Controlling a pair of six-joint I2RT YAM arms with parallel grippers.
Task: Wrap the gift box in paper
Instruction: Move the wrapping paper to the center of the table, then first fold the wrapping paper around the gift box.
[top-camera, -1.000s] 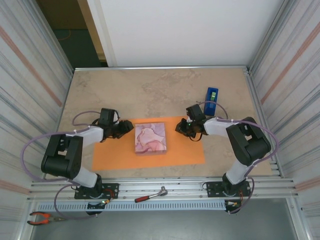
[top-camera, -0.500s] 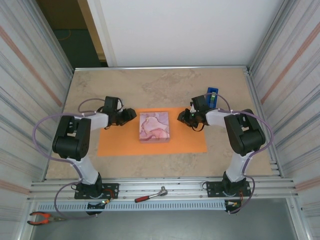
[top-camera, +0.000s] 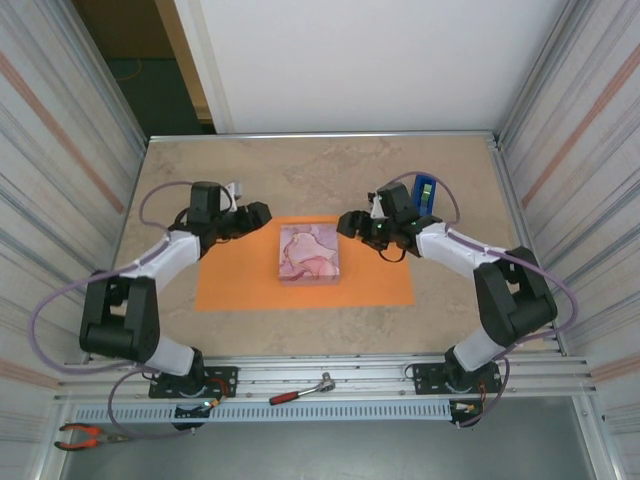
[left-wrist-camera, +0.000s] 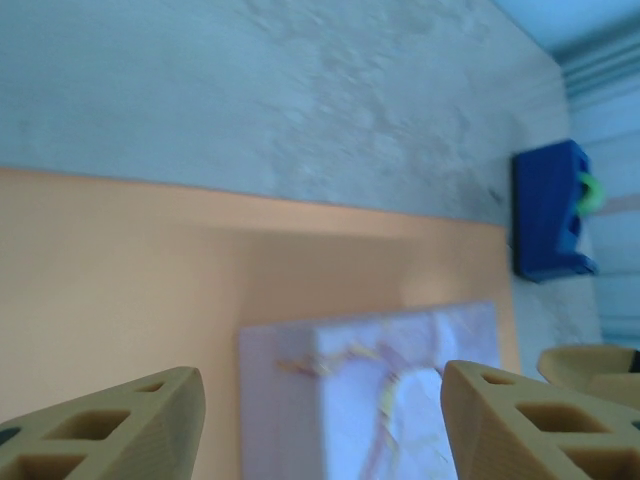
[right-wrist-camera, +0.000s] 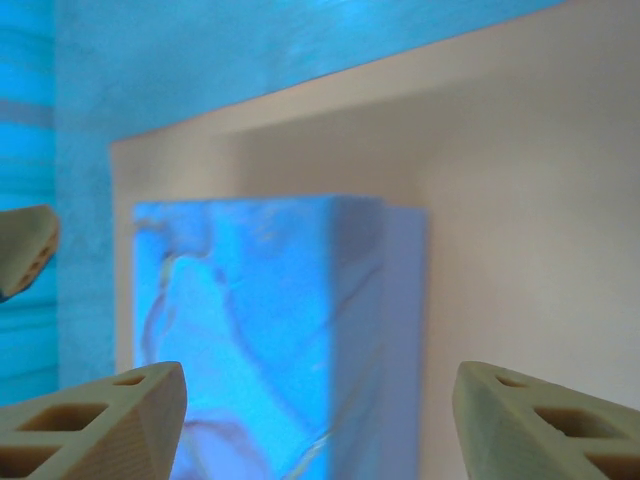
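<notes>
On the mottled beige table (top-camera: 320, 170) lies the paper (top-camera: 240, 285), ribbed walls (top-camera: 60, 150) alongside.

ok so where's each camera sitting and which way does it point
top external: fixed above and behind, looking down on the table, box on paper, dispenser; left arm and right arm show.
left wrist: on the left arm, looking right over paper and box toward the dispenser; left jaws, open, at the bottom.
right wrist: on the right arm, looking left at the box; right jaws, open, at the bottom.
shared: all three see box and paper; the wrist views face each other.
</notes>
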